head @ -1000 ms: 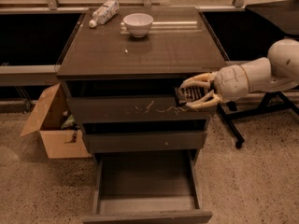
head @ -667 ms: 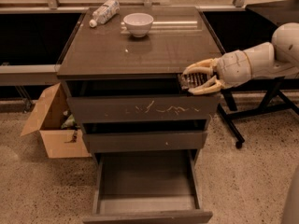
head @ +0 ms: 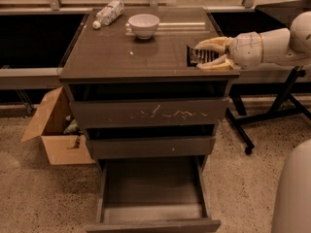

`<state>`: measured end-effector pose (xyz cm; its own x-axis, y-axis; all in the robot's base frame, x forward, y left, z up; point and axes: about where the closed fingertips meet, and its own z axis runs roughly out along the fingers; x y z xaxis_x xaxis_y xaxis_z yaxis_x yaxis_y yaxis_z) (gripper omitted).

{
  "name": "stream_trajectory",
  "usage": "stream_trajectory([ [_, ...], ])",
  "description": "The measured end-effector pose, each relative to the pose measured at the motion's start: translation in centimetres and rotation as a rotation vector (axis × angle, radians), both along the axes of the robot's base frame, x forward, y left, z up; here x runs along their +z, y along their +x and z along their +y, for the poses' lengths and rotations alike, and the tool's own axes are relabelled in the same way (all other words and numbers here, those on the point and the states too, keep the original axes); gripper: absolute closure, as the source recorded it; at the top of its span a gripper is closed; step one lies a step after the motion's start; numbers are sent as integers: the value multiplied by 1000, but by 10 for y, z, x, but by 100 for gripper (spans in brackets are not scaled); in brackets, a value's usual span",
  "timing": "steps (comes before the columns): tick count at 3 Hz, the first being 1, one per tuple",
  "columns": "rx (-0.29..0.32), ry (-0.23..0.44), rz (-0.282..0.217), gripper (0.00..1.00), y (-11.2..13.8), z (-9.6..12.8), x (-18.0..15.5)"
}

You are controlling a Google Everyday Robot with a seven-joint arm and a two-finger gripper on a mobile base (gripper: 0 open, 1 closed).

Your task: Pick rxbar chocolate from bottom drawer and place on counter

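Note:
My gripper reaches in from the right and is shut on the rxbar chocolate, a small black bar with pale print lines. It holds the bar over the right front part of the counter, just above or at its surface. The bottom drawer is pulled open below, and its flat grey floor shows nothing on it.
A white bowl and a clear plastic bottle lying on its side are at the back of the counter. An open cardboard box stands on the floor to the left. A black stand's legs are on the right.
My gripper has lifted the bar from in front of the scratched upper drawer up to the counter's right front part.

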<state>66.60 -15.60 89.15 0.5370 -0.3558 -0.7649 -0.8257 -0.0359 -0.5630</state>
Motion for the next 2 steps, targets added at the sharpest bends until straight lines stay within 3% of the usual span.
stream_trajectory([
  [1, -46, 49, -30, 100, 25, 5, 14],
  [2, -54, 94, -51, 100, 47, 11, 21],
])
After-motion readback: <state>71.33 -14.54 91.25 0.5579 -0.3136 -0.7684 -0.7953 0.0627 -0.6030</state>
